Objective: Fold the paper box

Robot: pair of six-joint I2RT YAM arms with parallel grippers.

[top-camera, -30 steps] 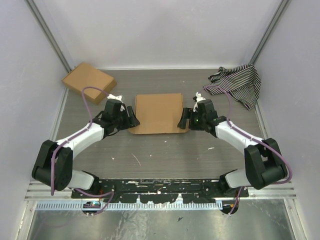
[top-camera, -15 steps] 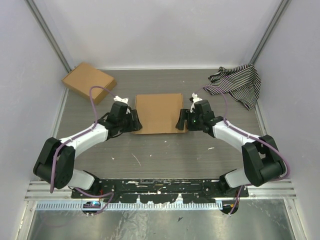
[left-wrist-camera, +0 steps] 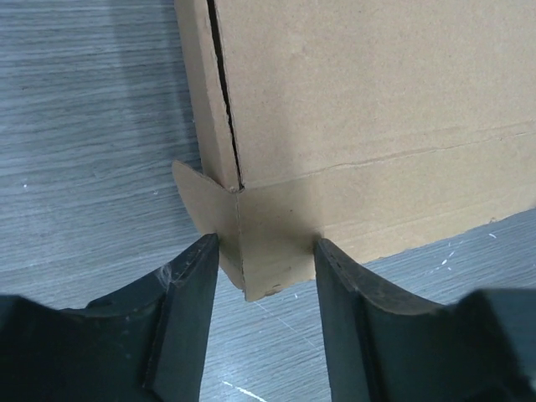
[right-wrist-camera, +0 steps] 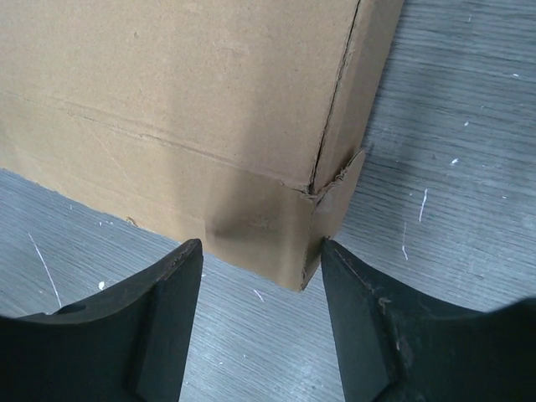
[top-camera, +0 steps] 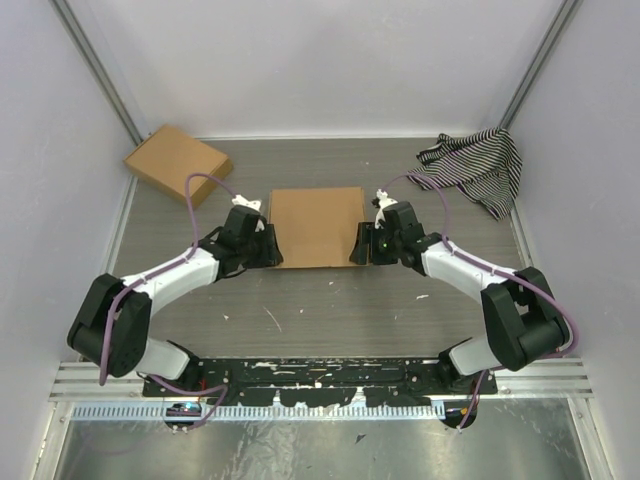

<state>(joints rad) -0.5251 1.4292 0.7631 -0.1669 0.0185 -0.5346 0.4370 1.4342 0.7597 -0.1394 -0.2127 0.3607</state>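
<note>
Left gripper (left-wrist-camera: 266, 251): jaws apart, straddling the near-left corner of the paper box (left-wrist-camera: 377, 109). A small triangular tab pokes out at that corner, just beside one finger. I cannot tell whether either finger is actually pressing the cardboard. A dark seam runs up the left edge between the top panel and the side wall.

Right gripper (right-wrist-camera: 261, 251): jaws apart too, set either side of the near-right corner. That corner looks creased and slightly torn where the seam meets the front wall. Contact is again unclear.

From the top camera I see the box closed up, shallow and squarish, lying flat on the table (top-camera: 340, 300) near the middle, between the two wrists.

Further out: a second cardboard box (top-camera: 177, 165) at the far left, well apart. A striped cloth (top-camera: 475, 165) lies bunched in the far right corner.
</note>
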